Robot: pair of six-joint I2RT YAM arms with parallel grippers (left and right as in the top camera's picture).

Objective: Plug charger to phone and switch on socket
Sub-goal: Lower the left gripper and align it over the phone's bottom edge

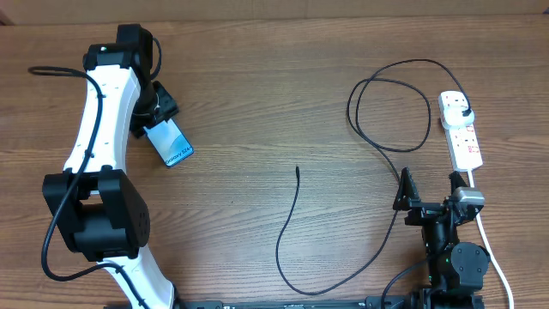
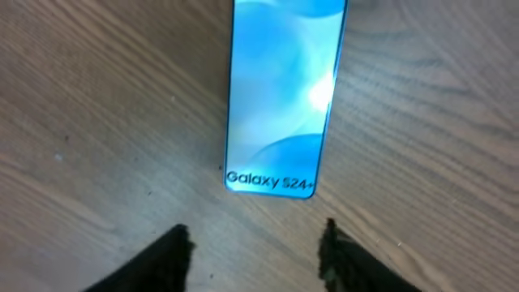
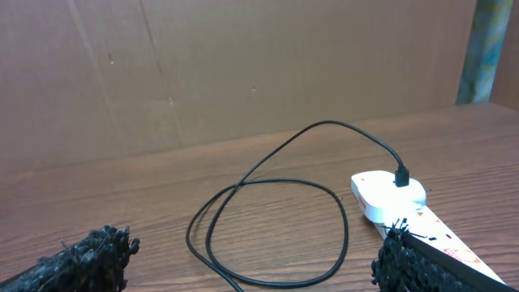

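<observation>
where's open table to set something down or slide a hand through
Widest bare wood is the middle, between the phone and the loose tip of the charger cable, plus the far edge above them. The right is crowded: cable loop, power strip and right tool sit close together. The left arm hangs over the left side.

The slim rectangular phone with a light blue screen [image 2: 284, 89] bore "Galaxy S24+" in dark letters near one short end.
</observation>
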